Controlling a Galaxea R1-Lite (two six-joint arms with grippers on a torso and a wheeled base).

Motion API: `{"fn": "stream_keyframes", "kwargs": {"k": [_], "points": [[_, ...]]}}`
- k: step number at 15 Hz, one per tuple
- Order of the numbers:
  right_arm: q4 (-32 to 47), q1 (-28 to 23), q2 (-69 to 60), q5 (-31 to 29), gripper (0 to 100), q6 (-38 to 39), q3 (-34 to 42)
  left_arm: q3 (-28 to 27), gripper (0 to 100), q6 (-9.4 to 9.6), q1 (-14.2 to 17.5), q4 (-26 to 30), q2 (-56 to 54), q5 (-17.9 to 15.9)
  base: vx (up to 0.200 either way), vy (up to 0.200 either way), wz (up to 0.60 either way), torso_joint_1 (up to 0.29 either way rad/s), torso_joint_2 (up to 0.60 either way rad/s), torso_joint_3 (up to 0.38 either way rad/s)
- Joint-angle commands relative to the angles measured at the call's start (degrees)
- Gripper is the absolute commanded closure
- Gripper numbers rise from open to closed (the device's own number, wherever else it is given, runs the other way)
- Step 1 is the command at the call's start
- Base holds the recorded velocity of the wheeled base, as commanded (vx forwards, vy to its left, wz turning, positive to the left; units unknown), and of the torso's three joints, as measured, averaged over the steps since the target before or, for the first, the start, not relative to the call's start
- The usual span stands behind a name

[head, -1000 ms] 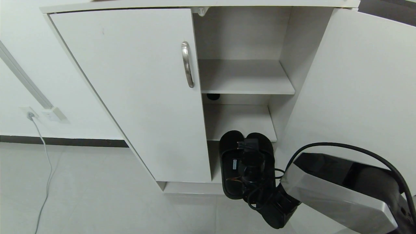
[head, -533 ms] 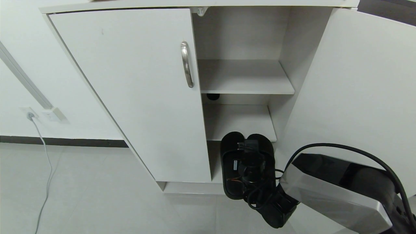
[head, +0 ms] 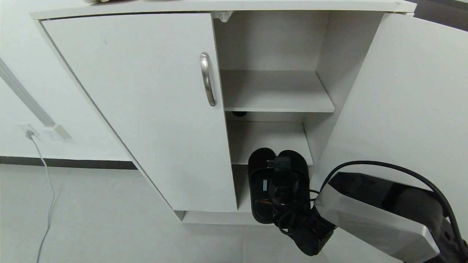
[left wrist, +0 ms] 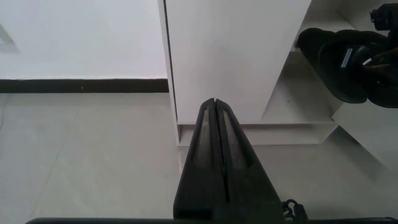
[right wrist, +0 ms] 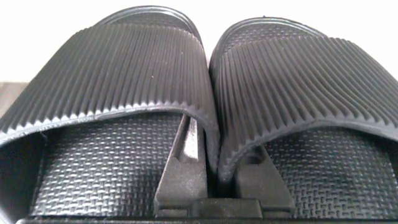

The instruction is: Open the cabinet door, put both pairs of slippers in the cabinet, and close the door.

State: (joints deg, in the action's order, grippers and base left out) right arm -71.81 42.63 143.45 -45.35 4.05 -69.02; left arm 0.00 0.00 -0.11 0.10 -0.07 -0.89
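One pair of black slippers [head: 259,166] is held side by side by the right end effector [head: 280,171]. In the right wrist view, one finger [right wrist: 185,155] is seen under each strap. The fingers are only narrowly apart, clamped on the adjoining inner walls of the slippers [right wrist: 124,74].

The pair is held off the floor [head: 109,226] at the open right half of the cabinet [head: 274,40]. Toes are pointed inward and overlap the front edge of the lower shelf [head: 268,140] in the head view. Whether the shelf is touched cannot be told.

The right door [head: 402,91] is swung open. The left door [head: 139,109] is closed, its handle [head: 207,78] untouched.

The left end effector [left wrist: 214,143] is seen fully closed, fingers pressed together with nothing between them. It is held over the floor in front of the cabinet base, well apart from the slippers [left wrist: 348,59].
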Motion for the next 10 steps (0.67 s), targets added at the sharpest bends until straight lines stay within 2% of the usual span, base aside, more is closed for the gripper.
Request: {"fn": "stream_keyframes", "kwargs": {"k": [1,4,10], "points": [[-0.1,0.1,-0.2,0.0,100,0.0,0.0,0.0,100,0.00,0.0,0.0,0.1,0.0,0.200,0.000,0.00,0.002,0.00,0.002],[-0.2,0.1,-0.2,-0.2,100,-0.1,0.1,0.0,100,0.00,0.0,0.0,0.1,0.0,0.200,0.000,0.00,0.006,0.00,0.002],[0.0,0.2,-0.2,0.0,100,-0.8,0.2,0.0,100,-0.09,0.0,0.0,0.1,0.0,0.000,0.000,0.00,0.000,0.00,0.000]]}}
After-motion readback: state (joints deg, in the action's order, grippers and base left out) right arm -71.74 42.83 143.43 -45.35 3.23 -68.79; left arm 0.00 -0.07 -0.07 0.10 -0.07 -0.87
